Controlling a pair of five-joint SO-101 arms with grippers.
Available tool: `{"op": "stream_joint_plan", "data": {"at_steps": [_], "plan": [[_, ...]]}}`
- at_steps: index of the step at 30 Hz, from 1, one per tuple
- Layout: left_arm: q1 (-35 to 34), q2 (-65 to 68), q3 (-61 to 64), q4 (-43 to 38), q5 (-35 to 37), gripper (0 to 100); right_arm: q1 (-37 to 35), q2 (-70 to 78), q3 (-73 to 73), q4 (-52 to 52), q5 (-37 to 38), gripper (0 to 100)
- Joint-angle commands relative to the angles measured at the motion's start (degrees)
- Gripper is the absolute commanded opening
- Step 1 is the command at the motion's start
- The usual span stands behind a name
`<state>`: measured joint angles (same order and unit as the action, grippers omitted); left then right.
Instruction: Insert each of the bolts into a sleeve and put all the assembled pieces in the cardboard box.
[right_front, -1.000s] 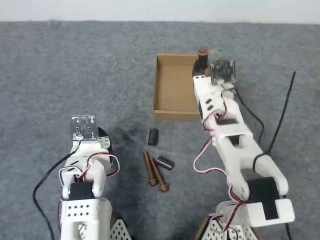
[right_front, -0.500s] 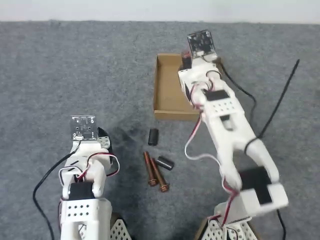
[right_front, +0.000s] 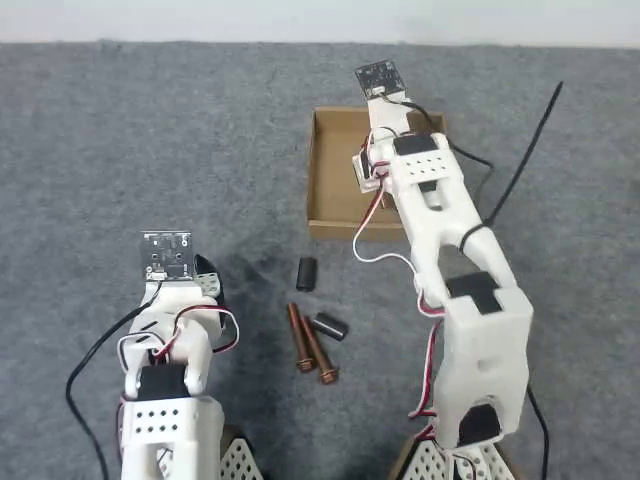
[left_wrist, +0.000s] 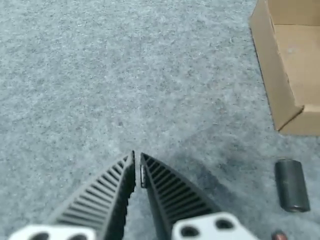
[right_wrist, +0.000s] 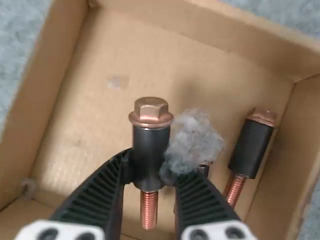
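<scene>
R hand (right_wrist: 149, 162) pinches an assembled piece (right_wrist: 149, 137), a copper hex-head bolt in a black cylindrical sleeve. Its fingers press on the sleeve's sides, inside the open brown cardboard box (right_front: 313, 170). Box sits mid-way along the far side of the grey carpeted bench (right_front: 150, 120).

Key relation: box floor lies straight beyond the held piece, no wall in the way, so letting go should land it inside (my judgement). Piece's long axis runs crosswise to the grip line. Hex head is at the end away from the wrist; bare thread sticks out of the sleeve's other end btwn the fingers. A clump of grey fluff (right_wrist: 192, 137) sits beside the sleeve against one finger and could snag on release.

A second assembled bolt-and-sleeve (right_wrist: 251, 142) already lies in the box near one wall. Its axis is approx. parallel to the held one, and it lies apart from it.

L hand (left_wrist: 137, 157) is pressed together w/ nothing in it, over bare bench toward the near-left corner.

Not yet done: two loose copper bolts (right_front: 299, 338) lie side by side mid-bench toward the near edge. An empty black sleeve (right_front: 307, 273) lies btwn bolts and box, and a second empty sleeve (right_front: 329, 326) just beside the bolts. L hand is the nearer one to these.
</scene>
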<state>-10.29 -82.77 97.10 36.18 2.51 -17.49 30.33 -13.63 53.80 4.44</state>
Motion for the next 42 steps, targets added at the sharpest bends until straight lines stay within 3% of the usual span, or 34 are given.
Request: {"op": "stream_joint_plan", "data": {"at_steps": [1,4,9,16,24,35,42], "plan": [[0.26,-1.67,-0.57,0.26,-0.53,2,-0.04,0.13,-6.24,0.75,0.79,1.0],[0.26,-1.67,-0.57,0.18,-0.53,2,0.22,1.89,-6.42,0.75,0.79,1.7],[0.26,-1.67,-0.57,0.18,-0.53,2,0.22,2.24,-6.42,0.92,0.88,11.0],[0.26,-1.67,-0.57,0.09,-0.62,2,0.22,0.66,-6.42,1.45,0.88,4.7],[0.26,-1.67,-0.57,0.09,-0.62,2,-0.66,-12.62,-6.42,16.92,0.88,4.1],[0.26,-1.67,-0.57,0.09,-0.62,2,-0.92,-23.16,-6.15,46.99,0.7,4.1],[0.26,-1.67,-0.57,0.09,-0.62,2,-2.68,-31.96,8.35,48.04,0.88,4.0]]}}
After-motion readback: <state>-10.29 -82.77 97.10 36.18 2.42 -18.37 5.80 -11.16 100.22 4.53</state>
